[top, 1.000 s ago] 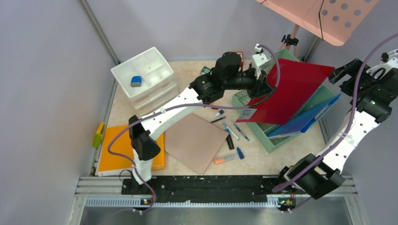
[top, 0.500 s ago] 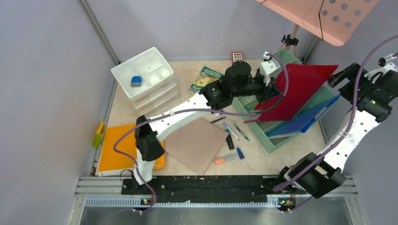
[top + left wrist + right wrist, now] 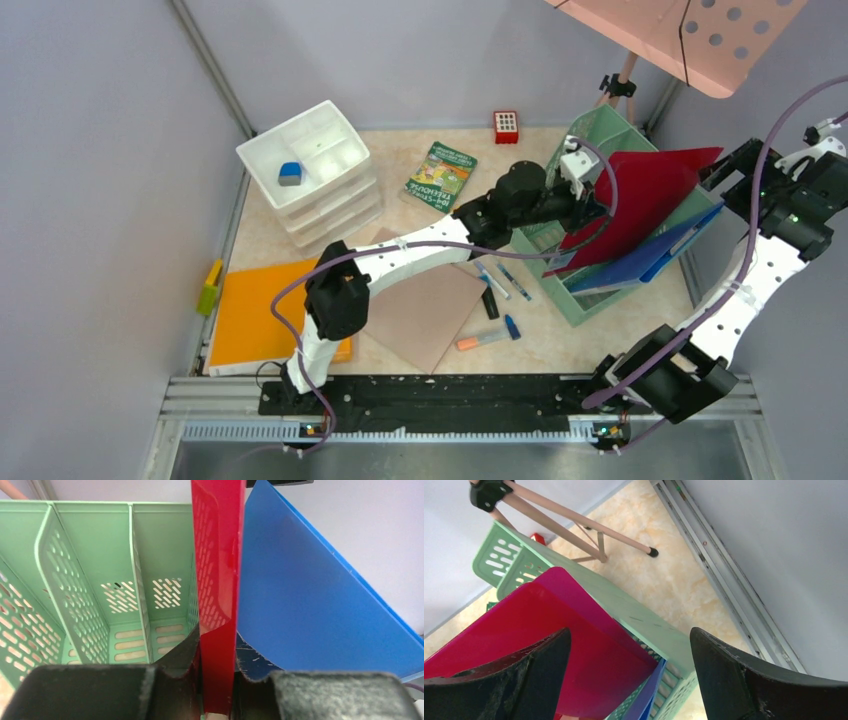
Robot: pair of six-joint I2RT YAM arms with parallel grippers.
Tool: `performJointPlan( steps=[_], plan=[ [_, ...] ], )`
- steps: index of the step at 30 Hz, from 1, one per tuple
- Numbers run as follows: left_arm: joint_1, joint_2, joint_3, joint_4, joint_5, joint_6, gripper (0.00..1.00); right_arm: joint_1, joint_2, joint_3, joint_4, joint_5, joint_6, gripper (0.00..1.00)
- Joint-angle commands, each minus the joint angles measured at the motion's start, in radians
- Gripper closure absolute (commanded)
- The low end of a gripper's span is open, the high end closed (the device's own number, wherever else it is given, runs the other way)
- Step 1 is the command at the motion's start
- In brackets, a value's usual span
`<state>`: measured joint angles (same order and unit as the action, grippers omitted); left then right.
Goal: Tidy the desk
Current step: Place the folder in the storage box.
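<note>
Your worktop (image 3: 610, 335), beige and mottled, lies between grey walls, ahead of both arm bases. On its far right side stands the green file rack (image 3: 600, 130). A red folder (image 3: 650, 195) leans tilted in the rack, just beside a blue folder (image 3: 650, 255). Your left fingers (image 3: 175, 695) pinch the red folder's edge. Your right fingers (image 3: 744, 680) are spread, holding nothing, above the rack's right end.

The file rack (image 3: 560, 290) stands by the bench's (image 3: 620, 335) right edge, folders (image 3: 645, 190) in it; the drawer unit (image 3: 310, 160) sits far left.
</note>
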<state>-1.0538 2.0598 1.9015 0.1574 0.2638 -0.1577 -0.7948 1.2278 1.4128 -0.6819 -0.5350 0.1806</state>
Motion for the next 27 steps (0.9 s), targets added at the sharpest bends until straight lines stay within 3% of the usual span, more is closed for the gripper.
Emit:
performJointPlan(
  steps=[1,9,27],
  plan=[
    [-0.015,-0.013,-0.077,0.258,0.017,-0.023,1.0,0.0,-0.022,-0.032,0.019,-0.009,-0.015,0.12],
    [-0.035,-0.02,-0.125,0.304,0.029,-0.002,1.0,0.0,-0.033,-0.084,0.046,-0.033,-0.023,0.12],
    [-0.041,0.038,0.032,0.32,0.164,-0.051,1.0,0.0,-0.022,-0.143,0.057,-0.146,-0.005,0.13]
  ],
)
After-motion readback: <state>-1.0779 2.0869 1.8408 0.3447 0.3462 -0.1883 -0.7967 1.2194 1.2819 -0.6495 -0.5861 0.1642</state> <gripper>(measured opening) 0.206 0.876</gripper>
